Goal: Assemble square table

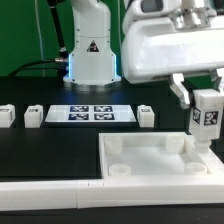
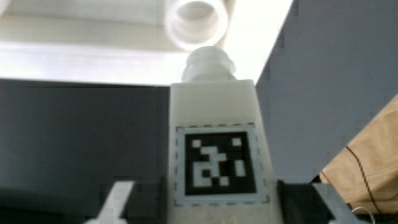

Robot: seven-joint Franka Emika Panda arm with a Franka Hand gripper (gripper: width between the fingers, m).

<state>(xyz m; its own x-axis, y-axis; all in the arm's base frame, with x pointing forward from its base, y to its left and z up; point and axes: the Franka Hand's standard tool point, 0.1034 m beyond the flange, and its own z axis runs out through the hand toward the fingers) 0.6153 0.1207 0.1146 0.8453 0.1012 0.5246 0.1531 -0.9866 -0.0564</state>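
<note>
The square table top (image 1: 160, 160) is a white tray with a raised rim at the front, on the exterior view's right. My gripper (image 1: 197, 98) is shut on a white tagged leg block (image 1: 207, 118) and holds it upright over the top's near corner on the exterior view's right. In the wrist view the leg (image 2: 217, 120) fills the middle between my fingers (image 2: 118, 203). Its narrow tip points toward a round socket (image 2: 196, 15) in the table top (image 2: 89, 40). Whether the tip touches the top I cannot tell. Three more leg blocks (image 1: 33, 116), (image 1: 5, 115), (image 1: 146, 117) lie in a row behind.
The marker board (image 1: 92, 113) lies flat in front of the robot base (image 1: 90, 55). A long white bar fence (image 1: 50, 200) runs along the front edge. Black table surface (image 1: 50, 150) lies between the row of legs and the fence.
</note>
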